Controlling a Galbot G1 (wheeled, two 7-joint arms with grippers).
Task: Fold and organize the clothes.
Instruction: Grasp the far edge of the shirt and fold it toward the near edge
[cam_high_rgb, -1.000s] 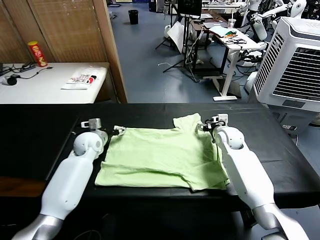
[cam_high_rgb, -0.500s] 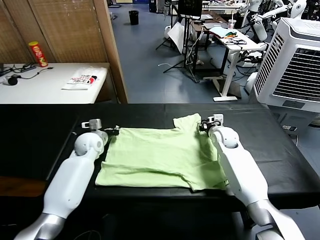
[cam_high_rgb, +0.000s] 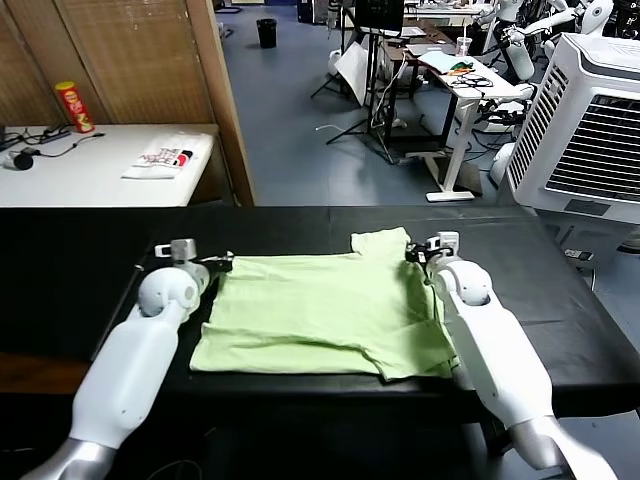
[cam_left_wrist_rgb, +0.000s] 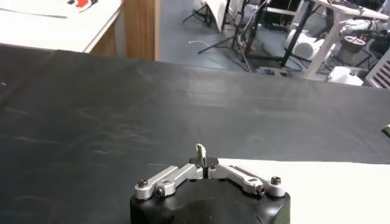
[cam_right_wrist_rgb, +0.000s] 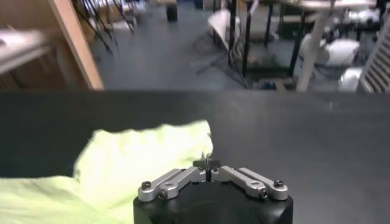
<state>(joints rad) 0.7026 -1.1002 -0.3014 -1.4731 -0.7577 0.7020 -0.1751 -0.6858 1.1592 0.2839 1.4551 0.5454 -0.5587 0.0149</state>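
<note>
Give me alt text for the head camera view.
A pale green shirt lies spread on a black table, with the left gripper and right gripper each shut on a far corner of it.

Both arms have smooth, glossy white shells, each built from a long tapered forearm that ends in a rounded ball-like wrist housing. Near the bottom of the head view the shells narrow into grey metallic joint collars. On top of each wrist sits a small light-grey box with dark parts and thin dark cabling. The left gripper (cam_high_rgb: 222, 262) and the right gripper (cam_high_rgb: 413, 254) are small and dark at the tips. Seen from the wrist cameras, each gripper (cam_left_wrist_rgb: 204, 165) (cam_right_wrist_rgb: 207, 163) has a rounded black base carrying four silver metal link bars, fastened with dark round-headed screws at their ends.
</note>
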